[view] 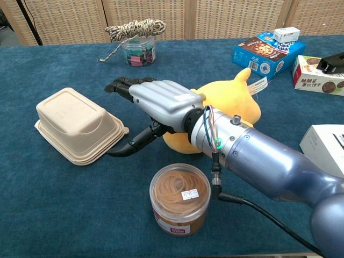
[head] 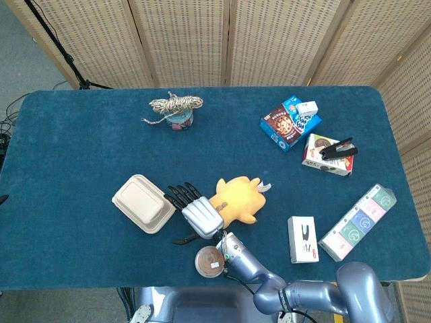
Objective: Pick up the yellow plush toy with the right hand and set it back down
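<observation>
**Right hand off the plush, toy lying on the table**

The yellow plush toy lies on the blue cloth of the table, about midway from front to back and a little right of centre. The right hand holds nothing: its fingers are spread and stretched out flat, the dark fingertips pointing left toward the clamshell container, the thumb hanging down below the palm. The hand sits just left of the toy, with its wrist in front of the toy's near side in the chest view; whether the forearm brushes the plush I cannot tell. With the toy resting on the surface and the hand free of it, either the lift and set-down are finished or the grasp is not yet made; these pictures alone do not settle which. Only a fingertip of the left hand is in view.

The table is covered in a dark blue felt-like cloth. A jar of rubber bands stands near the front edge, just in front of the arm. At the back, a little left of centre, is a small tub topped with coiled rope. To the right lie snack boxes, a box with a black stapler, a white box and a strip of small packets. Woven folding screens stand behind the table.
</observation>
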Available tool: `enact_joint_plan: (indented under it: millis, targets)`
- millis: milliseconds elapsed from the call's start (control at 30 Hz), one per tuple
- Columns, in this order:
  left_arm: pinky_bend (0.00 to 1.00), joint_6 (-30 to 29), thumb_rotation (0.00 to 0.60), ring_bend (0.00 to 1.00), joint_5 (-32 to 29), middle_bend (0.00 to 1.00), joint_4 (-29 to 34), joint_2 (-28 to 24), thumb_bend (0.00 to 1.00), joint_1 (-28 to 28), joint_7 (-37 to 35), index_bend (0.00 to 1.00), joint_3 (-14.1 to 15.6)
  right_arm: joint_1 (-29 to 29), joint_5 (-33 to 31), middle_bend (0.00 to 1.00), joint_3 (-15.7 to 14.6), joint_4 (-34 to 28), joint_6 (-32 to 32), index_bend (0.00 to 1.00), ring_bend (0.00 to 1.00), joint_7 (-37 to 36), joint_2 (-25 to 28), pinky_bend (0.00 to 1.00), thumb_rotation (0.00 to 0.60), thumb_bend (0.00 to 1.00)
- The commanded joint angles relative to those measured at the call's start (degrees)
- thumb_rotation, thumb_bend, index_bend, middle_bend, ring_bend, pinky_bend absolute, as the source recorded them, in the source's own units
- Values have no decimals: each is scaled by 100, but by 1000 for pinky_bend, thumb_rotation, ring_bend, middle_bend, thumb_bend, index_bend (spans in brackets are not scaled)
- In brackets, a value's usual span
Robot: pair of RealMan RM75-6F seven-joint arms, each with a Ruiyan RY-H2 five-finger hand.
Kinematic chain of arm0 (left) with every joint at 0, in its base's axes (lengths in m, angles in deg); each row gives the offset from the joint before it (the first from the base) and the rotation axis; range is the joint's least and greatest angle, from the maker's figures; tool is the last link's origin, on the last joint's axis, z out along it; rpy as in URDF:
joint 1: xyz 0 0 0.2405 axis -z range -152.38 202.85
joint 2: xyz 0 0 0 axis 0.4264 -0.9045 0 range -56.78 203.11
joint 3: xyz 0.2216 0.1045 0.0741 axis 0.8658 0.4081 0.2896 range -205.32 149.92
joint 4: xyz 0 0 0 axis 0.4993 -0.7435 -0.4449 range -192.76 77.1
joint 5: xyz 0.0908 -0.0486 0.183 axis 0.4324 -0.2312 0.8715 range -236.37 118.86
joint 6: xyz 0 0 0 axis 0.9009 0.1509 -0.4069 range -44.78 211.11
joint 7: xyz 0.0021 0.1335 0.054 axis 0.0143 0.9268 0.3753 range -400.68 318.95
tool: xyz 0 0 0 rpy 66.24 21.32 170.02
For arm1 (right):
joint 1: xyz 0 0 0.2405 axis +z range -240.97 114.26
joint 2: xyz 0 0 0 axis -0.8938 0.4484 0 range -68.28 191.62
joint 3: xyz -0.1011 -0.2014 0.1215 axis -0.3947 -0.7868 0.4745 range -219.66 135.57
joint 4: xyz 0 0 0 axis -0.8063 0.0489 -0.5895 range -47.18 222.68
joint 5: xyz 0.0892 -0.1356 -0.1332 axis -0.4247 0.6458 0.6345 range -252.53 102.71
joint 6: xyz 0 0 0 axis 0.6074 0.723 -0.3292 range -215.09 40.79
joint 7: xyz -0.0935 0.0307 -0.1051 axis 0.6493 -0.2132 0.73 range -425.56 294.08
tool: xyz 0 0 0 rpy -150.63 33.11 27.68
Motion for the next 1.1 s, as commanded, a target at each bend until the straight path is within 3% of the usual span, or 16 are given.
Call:
enact_joint_plan:
  millis: [33, 267, 600, 1100]
  targets:
    - [0, 14, 600, 0, 2, 0, -8, -14, 0, -5, -33, 0, 0, 14, 22, 0, 14, 289, -27, 0, 0, 55, -131, 0, 274, 0]
    - [0, 15, 600, 0, 9, 0, -21, -16, 0, -10, -56, 0, -1, -20, -286, 0, 202, 583, 223, 0, 0, -233, -184, 0, 274, 0]
    - [0, 14, 600, 0, -5, 0, 20, -4, 0, 8, 35, 0, -6, -180, -857, 0, 443, 416, 591, 0, 0, -554, 223, 0, 275, 0]
    - [0, 0, 600, 0, -5, 0, 81, 10, 0, 15, 127, 0, 0, -336, -1353, 0, 682, 22, 550, 0, 0, -605, 748, 0, 274, 0]
